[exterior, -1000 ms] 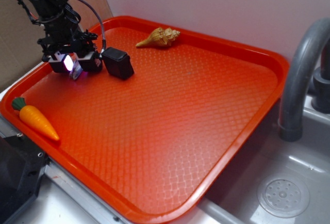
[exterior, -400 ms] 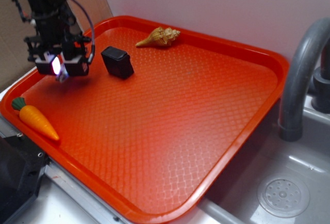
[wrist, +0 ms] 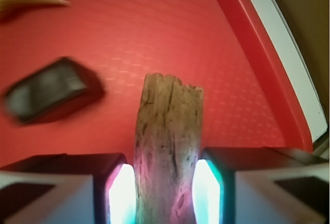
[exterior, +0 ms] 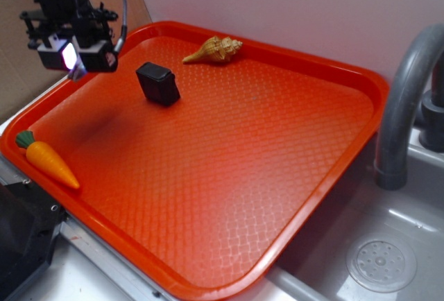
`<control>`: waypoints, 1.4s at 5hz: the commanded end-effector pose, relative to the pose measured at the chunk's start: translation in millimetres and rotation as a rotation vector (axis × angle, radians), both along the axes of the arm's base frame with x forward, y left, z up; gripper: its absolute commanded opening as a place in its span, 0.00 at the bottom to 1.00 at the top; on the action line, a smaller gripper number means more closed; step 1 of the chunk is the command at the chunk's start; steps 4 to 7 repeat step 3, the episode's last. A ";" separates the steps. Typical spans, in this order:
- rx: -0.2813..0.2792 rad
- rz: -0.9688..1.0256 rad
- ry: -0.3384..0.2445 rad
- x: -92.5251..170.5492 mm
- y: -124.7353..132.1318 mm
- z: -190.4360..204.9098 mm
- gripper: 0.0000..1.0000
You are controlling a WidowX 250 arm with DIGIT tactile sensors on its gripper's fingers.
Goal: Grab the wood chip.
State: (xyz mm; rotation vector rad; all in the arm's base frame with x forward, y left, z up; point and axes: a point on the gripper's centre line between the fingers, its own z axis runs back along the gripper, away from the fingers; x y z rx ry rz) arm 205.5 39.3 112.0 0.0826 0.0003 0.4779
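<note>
In the claw (wrist: 165, 193), cracked grey-tan wood chip (wrist: 167, 152).

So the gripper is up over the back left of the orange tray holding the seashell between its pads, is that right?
Not quite. The gripper is raised over that part of the orange tray, but the wrist view shows the wood chip between its pads. The seashell lies on the tray near the back rim.
</note>
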 end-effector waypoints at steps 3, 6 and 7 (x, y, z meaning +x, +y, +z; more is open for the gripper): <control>-0.190 -0.174 -0.128 5.5 -51.3 89.0 0.00; -0.190 -0.174 -0.128 5.5 -51.3 89.0 0.00; -0.190 -0.174 -0.128 5.5 -51.3 89.0 0.00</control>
